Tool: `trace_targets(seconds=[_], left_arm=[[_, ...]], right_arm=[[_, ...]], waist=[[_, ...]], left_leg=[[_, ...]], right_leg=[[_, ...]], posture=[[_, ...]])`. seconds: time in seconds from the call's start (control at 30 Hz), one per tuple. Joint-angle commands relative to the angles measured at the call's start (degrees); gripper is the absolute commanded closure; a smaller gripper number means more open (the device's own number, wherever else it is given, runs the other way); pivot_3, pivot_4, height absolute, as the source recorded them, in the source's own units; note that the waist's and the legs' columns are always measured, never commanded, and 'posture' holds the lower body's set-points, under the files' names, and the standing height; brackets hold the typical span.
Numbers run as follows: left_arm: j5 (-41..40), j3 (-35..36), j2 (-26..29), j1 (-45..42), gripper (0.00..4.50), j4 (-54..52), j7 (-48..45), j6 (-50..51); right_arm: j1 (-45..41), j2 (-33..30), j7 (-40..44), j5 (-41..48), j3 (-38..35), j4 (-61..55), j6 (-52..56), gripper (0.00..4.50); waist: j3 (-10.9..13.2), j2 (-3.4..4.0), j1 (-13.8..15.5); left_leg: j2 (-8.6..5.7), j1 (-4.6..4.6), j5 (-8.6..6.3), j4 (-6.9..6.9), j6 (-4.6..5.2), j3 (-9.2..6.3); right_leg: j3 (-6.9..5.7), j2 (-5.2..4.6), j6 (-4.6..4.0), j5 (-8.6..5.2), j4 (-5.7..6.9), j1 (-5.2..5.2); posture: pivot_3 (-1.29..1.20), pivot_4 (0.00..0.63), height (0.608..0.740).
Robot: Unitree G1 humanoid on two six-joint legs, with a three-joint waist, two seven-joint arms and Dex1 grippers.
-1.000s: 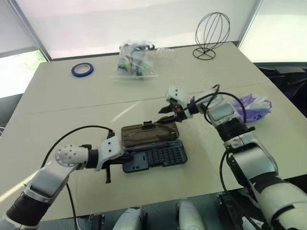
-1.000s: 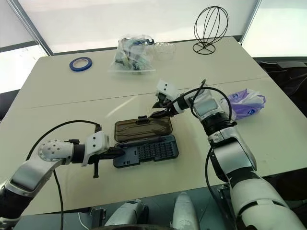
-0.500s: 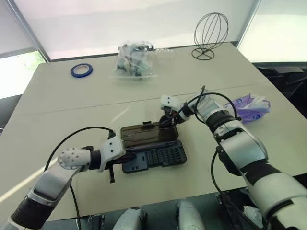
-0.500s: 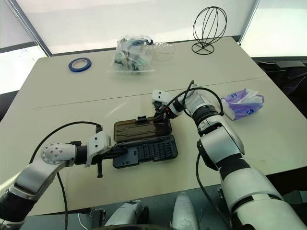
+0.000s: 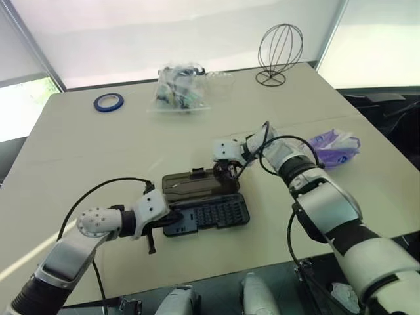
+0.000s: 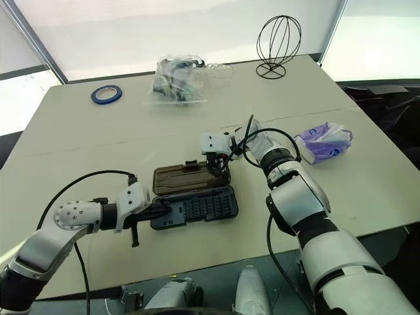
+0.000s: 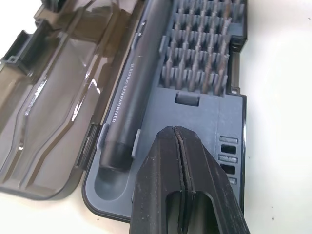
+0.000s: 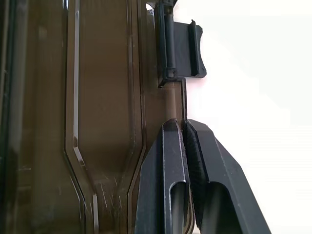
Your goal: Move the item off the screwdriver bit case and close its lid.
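one case [image 5: 209, 213], one packet [image 5: 335, 145], one tape roll [image 5: 107, 102], one bag [image 5: 179, 90].

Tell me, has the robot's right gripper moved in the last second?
Yes. The right gripper has come down from above the far right corner of the lid to its far edge, nearer the latch tab, and shut there.

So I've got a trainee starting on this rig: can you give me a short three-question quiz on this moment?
1. True or false: the purple-and-white packet lies on the screwdriver bit case.
2. The lid is: A) latched shut, B) lying open flat on the table beside the case's base, C) detached and held in the air.
3. Fill in: the right tool is shut on the lid's ____, near the latch tab.

Key
1. False: it lies on the table to the robot's right, apart from the case.
2. B.
3. Edge. The left tool, shut, is at the base's left end.
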Motion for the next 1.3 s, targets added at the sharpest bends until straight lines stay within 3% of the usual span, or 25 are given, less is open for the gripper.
trace_targets(seconds=[0.03, 0.23, 0.37, 0.47, 0.6, 0.83, 1.03, 1.13, 1.27, 1.3], left_arm=[[-0.2, -0.34, -0.24, 0.04, 4.5, 1.58, -0.31, 2.08], [-0.43, -1.37, -0.25, -3.45, 4.5, 3.51, -2.51, 1.8], [-0.34, -1.71, -0.53, -4.91, 4.5, 4.4, -3.22, 1.82], [-0.7, -1.47, -0.55, -5.21, 4.5, 4.33, -3.54, 1.94], [-8.27, 2.19, -2.63, -6.53, 4.5, 0.97, -3.16, 8.81], [-15.58, 7.1, 1.29, -10.39, 4.5, -4.32, -4.61, 16.84], [-13.97, 4.77, 1.31, -11.32, 4.5, -3.62, -4.91, 15.45], [-9.98, 1.33, 2.56, -10.15, 4.5, -3.12, -6.09, 12.03], [-4.0, -3.11, 3.23, -8.66, 4.5, -0.7, -6.81, 5.9], [-2.73, -3.9, 3.2, -8.34, 4.5, -0.04, -6.77, 4.6]], right_arm=[[1.01, -4.66, -3.87, 2.09, -3.9, -11.22, -3.07, 4.41], [15.78, -10.69, -0.59, 5.72, -5.98, -41.8, 2.71, 4.41], [21.34, -12.43, -2.71, 3.9, -5.61, -51.65, 5.35, 4.41], [22.31, -12.32, -4.51, 2.82, -5.29, -54.0, 7.32, 4.41], [22.34, -12.03, -6.59, 2.04, -4.81, -54.03, 7.57, 4.41], [20.99, -12.46, -7.89, 1.78, -4.32, -51.43, 6.6, 4.41], [16.21, -9.76, -7.06, 6.74, -7.29, -44.6, 12.24, 4.41], [12.5, -8.24, -4.33, 9.96, -8.46, -39.78, 16.46, 3.51], [6.91, -6.27, 0.46, 11.44, -7.93, -30.93, 23.21, 1.53], [5.64, -5.75, 1.65, 11.69, -7.76, -28.7, 24.29, 1.53]], waist=[[0.06, 0.02, 0.46], [0.1, 0.01, 1.58], [0.11, 0.0, 1.83], [0.14, -0.04, 2.03], [0.28, -0.18, 2.22], [0.62, -0.46, 2.15], [0.67, -0.46, 1.83], [0.75, -0.38, 1.75], [0.77, -0.38, 1.81], [0.78, -0.36, 1.8]], left_leg=[[0.0, -0.07, 0.0, 0.01, 0.0, 0.0], [-0.01, -0.27, -0.01, -0.09, 0.01, -0.04], [0.01, -0.3, -0.01, -0.17, 0.02, 0.04], [0.03, -0.29, -0.01, -0.18, 0.02, 0.1], [0.03, -0.3, -0.01, -0.17, 0.03, 0.1], [0.04, -0.36, -0.01, -0.14, 0.02, 0.1], [0.04, -0.37, -0.01, -0.16, 0.02, 0.1], [0.07, -0.37, -0.01, -0.18, 0.02, 0.12], [0.08, -0.37, -0.01, -0.26, 0.02, 0.11], [0.07, -0.38, -0.01, -0.26, 0.02, 0.11]], right_leg=[[0.0, 0.0, 0.0, 0.0, 0.01, -0.08], [-0.05, -0.02, 0.0, 0.0, -0.05, -0.27], [-0.04, -0.02, 0.0, 0.0, -0.12, -0.34], [-0.02, -0.01, 0.0, 0.0, -0.16, -0.33], [-0.02, -0.02, -0.01, 0.0, -0.17, -0.32], [-0.03, -0.01, -0.01, -0.01, -0.17, -0.38], [-0.03, -0.01, -0.01, 0.0, -0.23, -0.38], [-0.03, 0.0, -0.02, -0.01, -0.26, -0.38], [-0.04, 0.0, -0.02, -0.01, -0.34, -0.38], [-0.04, 0.0, -0.02, -0.01, -0.41, -0.36]], posture=[[0.0, 0.15, 0.74], [0.0, 0.15, 0.74], [0.0, 0.15, 0.74], [0.0, 0.15, 0.74], [0.0, 0.15, 0.74], [0.0, 0.15, 0.74], [0.0, 0.15, 0.74], [0.0, 0.15, 0.74], [0.0, 0.15, 0.74], [0.0, 0.15, 0.74]])
